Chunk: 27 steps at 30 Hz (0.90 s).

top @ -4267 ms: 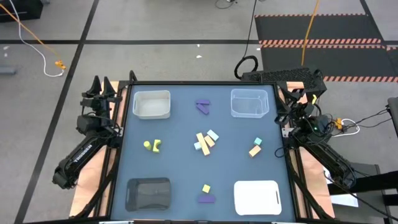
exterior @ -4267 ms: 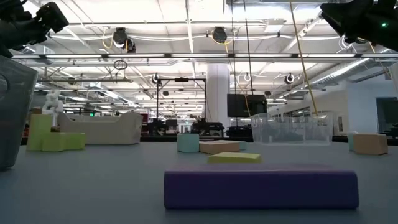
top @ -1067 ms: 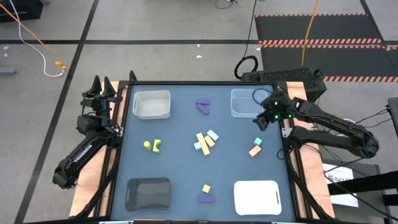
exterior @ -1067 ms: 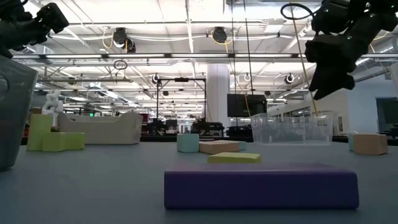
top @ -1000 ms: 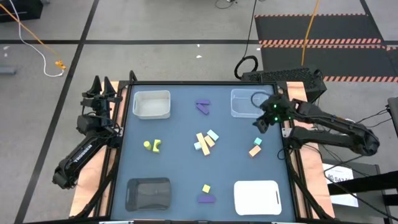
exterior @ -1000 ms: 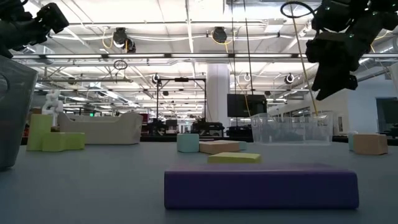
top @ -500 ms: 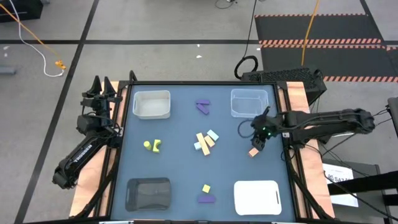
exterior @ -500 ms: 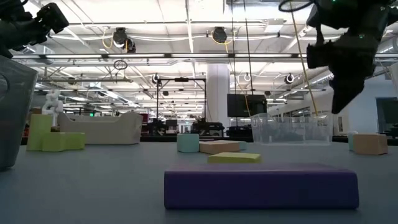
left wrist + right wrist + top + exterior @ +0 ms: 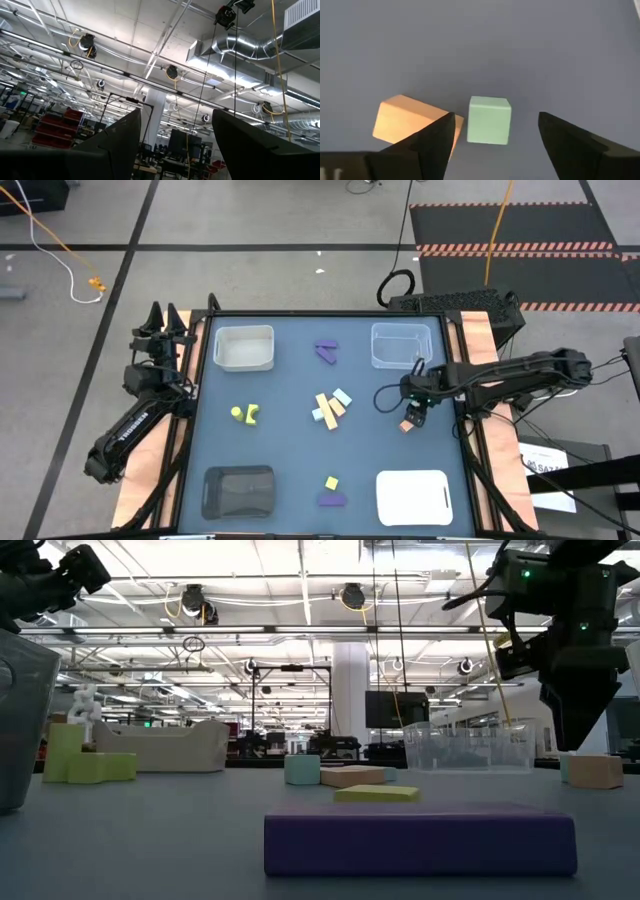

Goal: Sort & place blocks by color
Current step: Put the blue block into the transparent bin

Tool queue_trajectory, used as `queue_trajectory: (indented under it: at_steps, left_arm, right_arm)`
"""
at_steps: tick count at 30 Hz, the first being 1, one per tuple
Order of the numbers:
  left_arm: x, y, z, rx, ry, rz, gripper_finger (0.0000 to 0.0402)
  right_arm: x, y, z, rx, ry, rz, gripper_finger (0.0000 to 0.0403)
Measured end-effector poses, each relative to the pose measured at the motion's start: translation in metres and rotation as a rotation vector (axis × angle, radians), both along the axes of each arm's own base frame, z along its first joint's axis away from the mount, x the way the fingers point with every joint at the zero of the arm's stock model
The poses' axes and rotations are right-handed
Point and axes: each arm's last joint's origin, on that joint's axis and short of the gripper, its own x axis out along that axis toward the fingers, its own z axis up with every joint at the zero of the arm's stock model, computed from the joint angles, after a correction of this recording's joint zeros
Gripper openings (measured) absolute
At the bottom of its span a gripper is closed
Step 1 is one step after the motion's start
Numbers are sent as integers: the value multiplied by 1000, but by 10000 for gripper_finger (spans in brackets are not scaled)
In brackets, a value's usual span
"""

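My right gripper [image 9: 492, 146] hangs open above the table's right part, pointing down. A mint-teal cube [image 9: 489, 120] lies on the table below the gap between its fingers. A salmon-orange block [image 9: 410, 124] lies beside it, just past one finger. In the high view the gripper [image 9: 417, 410] covers the cube, and the orange block [image 9: 407, 424] shows at its near side. My left gripper [image 9: 175, 145] is open, parked off the table's left edge [image 9: 160, 320] and pointing up at the ceiling.
More blocks lie in a mid-table cluster [image 9: 332, 406], with purple ones at the far side [image 9: 326, 350], yellow-green ones at the left [image 9: 244, 414], and a yellow cube [image 9: 331, 482] and a purple bar [image 9: 333, 500] near the front. A white bin [image 9: 244, 348], clear bin [image 9: 401, 345], black tray [image 9: 239, 490] and white tray [image 9: 413, 495] stand at the corners.
My right gripper has swung from beside the clear bin toward the table's near edge and down. It has tipped to point down and now hangs over the mint-teal cube and the orange block. The blocks have kept their places.
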Motion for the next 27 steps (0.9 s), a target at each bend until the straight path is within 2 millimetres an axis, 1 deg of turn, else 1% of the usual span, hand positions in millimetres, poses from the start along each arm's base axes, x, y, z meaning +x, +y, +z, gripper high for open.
queue_trajectory:
  at_steps: [4,9,14,22,25,27]
  left_arm:
    - [0,0,0,0,0,0,244]
    - [0,0,0,0,0,0,244]
    - [0,0,0,-1,0,0,244]
    - [0,0,0,-1,1,0,244]
    - [0,0,0,-2,1,0,244]
    - [0,0,0,-2,1,0,244]
  right_arm:
    - [0,0,0,27,-4,-89,289]
    - [-1,-2,0,-47,-2,-105,284]
    - [0,-2,-2,-43,5,-136,282]
    - [-8,-1,-30,-36,91,-186,281]
    - [-10,-1,-34,-35,106,-214,275]
    - [-10,-1,-35,-33,105,-222,261]
